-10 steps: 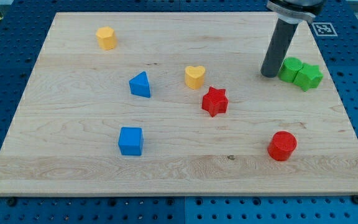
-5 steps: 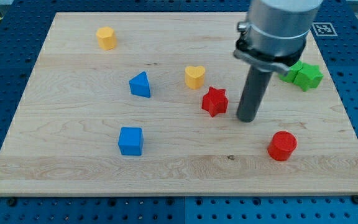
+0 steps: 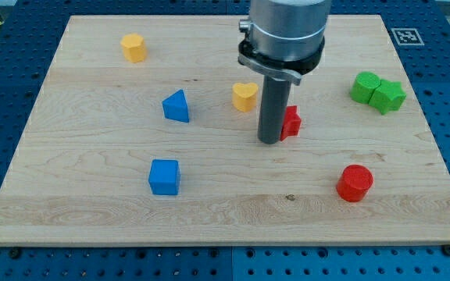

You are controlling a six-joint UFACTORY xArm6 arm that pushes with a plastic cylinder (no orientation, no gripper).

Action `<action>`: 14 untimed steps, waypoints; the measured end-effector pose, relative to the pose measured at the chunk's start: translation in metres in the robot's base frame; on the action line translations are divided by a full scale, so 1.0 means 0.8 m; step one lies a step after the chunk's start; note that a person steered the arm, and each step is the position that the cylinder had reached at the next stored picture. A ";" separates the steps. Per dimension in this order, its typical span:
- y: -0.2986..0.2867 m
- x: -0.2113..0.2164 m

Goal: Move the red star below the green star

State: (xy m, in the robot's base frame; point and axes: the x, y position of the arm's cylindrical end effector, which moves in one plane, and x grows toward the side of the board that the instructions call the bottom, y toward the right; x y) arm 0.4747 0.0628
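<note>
my tip, a bare rod with no jaws, touches the red star's left side; light, rigid, likely spins off-centre; push rightward toward the green star.

My tip against the red star's left side, green star far right.

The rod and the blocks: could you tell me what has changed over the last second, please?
My tip swept from beside the green blocks at the view's right, leftward and down, and now sits at the left side of the red star, partly hiding it. The red star has shifted slightly toward the view's right. The green star, yellow heart and the other blocks stayed put.
</note>
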 end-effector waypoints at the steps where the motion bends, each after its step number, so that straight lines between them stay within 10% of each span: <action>1: -0.024 -0.012; 14: 0.155 0.039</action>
State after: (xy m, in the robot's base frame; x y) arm 0.5061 0.1866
